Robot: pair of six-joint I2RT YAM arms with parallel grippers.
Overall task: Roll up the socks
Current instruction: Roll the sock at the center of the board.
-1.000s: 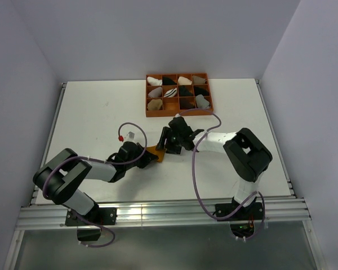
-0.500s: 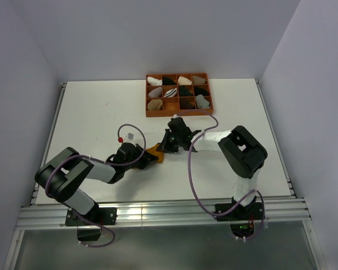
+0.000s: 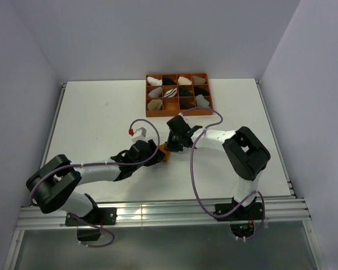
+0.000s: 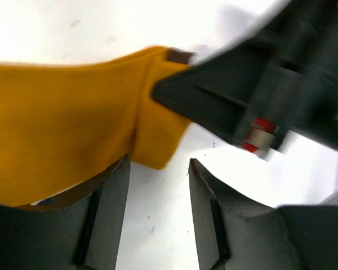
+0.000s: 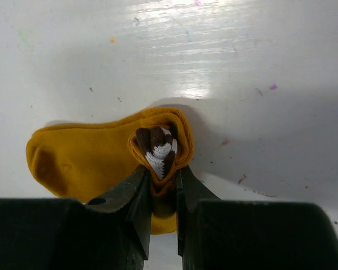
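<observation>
One of the socks, mustard-yellow (image 3: 165,152), lies on the white table between my two grippers. Its end is rolled up, with the brown-and-white striped cuff (image 5: 159,147) tucked inside the roll. My right gripper (image 5: 164,185) is shut on that rolled end, pinching the yellow fabric between both fingers. My left gripper (image 4: 158,169) is open, with bare table between its fingers. The sock's flat part (image 4: 62,135) lies just beyond the left finger (image 4: 110,214). In the left wrist view the right gripper's black body (image 4: 259,95) presses against the sock's far end.
An orange-brown compartment tray (image 3: 178,114) with small sock bundles in its cells stands behind the grippers. A purple cable loops off each arm. Grey walls enclose the table on three sides.
My left gripper has opened and let go of the yellow sock, and its arm has reached further right. My right gripper has closed on the rolled end.
</observation>
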